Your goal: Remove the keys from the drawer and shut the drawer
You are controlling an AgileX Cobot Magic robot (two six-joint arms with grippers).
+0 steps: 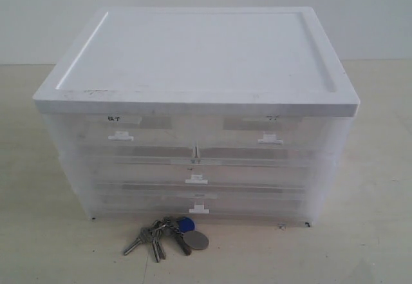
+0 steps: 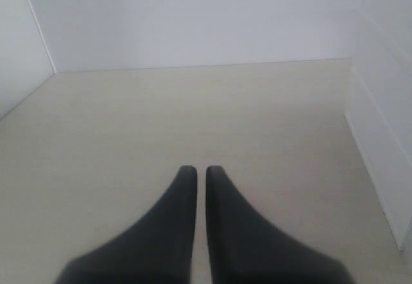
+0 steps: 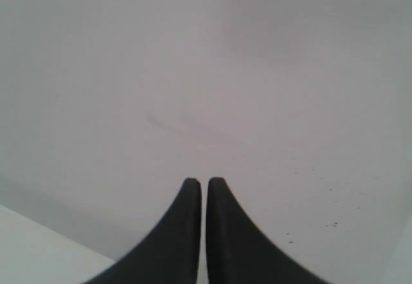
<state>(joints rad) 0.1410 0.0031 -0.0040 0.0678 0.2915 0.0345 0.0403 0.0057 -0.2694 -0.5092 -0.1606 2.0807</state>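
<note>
Exterior view: silver metal keys (image 1: 168,234) with round blue tag and grey oval fob lie lower centre on the beige table (image 1: 360,245), just in front of the white plastic cabinet (image 1: 193,58); bottom full-width frosted drawer (image 1: 141,205) sits flush | Left wrist view: left gripper (image 2: 195,171), black fingers pressed together, empty | Right wrist view: right gripper (image 3: 196,183) pinched together, empty

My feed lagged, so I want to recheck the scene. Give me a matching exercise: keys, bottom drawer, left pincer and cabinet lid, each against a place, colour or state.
Things:
1 keys
2 bottom drawer
3 left pincer
4 cabinet lid

Descriptions:
A solid white
B tips together, gripping nothing
C lying out on the table
D pushed in

Pairs: 1-C, 2-D, 3-B, 4-A
</note>
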